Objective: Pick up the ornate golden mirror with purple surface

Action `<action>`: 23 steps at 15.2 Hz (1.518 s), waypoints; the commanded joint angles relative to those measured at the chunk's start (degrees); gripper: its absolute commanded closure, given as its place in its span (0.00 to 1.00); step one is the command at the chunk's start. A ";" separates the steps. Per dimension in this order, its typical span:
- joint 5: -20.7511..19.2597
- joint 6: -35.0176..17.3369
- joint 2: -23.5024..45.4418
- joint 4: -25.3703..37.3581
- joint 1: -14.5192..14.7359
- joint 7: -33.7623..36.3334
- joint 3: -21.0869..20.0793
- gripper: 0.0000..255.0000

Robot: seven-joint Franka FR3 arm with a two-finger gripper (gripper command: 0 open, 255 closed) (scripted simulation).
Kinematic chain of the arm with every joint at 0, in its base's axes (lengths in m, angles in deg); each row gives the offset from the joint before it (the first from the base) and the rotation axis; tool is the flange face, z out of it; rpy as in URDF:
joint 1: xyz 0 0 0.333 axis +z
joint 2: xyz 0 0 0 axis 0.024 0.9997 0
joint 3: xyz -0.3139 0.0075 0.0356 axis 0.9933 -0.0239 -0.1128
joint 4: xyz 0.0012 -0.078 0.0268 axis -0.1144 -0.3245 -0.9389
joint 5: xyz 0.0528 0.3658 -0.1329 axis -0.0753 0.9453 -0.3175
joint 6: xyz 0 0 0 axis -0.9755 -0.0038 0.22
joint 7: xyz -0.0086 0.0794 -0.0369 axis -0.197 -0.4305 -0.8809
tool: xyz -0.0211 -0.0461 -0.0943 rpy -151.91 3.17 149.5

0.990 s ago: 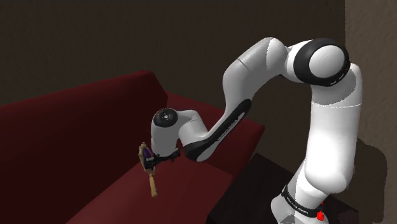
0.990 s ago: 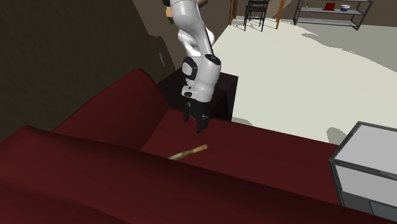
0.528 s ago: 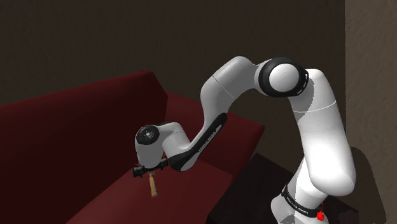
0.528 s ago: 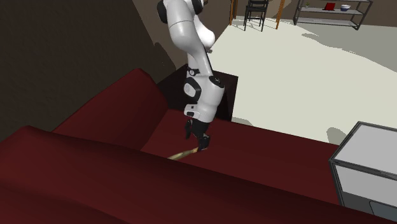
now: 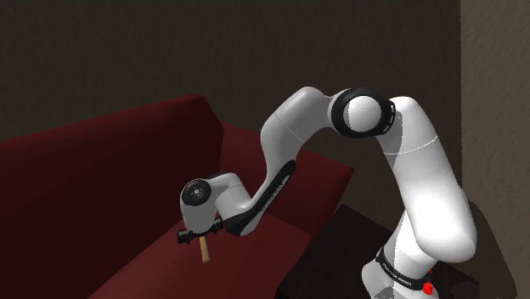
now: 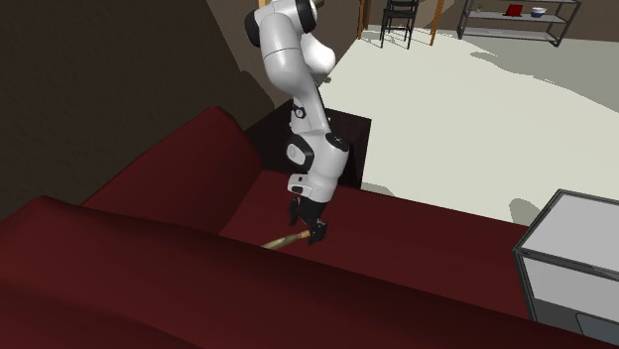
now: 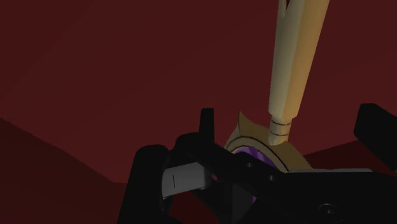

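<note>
Dark red sofa [image 6: 149, 268] is taking up most of the 2nd ext. view, w/ pale floor [image 6: 476, 99] stretching off behind it toward a chair [image 6: 400, 20] & a shelf unit [image 6: 516, 20]. White arm [image 5: 425, 178] is rising from its dark stand [image 5: 335, 246] at the shoulder view's lower right, arching over & reaching down-left to the seat cushion. Grey cabinet [image 6: 570, 258] is sitting at the 2nd ext. view's right edge, well apart from the arm.

Mirror [image 7: 289, 76] is lying on the seat, close to the backrest. Its pale gold handle [image 6: 283, 241] is sticking out from under the hand toward the 2nd ext. view's right. In the wrist view its gold-rimmed head [image 7: 254, 135], w/ a sliver of purple face showing, is sitting just in front of the palm.

Gripper [image 6: 309, 233] is hanging low over the head end, pointing down at the cushion. Its black fingers [image 7: 181, 178] are standing spread, one on each side of the head. Whether either is touching the rim can't be told.
</note>
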 commanded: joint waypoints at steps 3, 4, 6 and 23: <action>-0.26 -0.15 0.35 0.21 0.11 0.17 0.20 1.00; -0.27 -0.15 0.35 0.20 0.11 0.17 0.20 1.00; -0.26 -0.15 0.34 0.19 0.11 0.17 0.20 1.00; 6.56 3.64 -7.65 -2.67 -3.36 -5.56 -4.57 1.00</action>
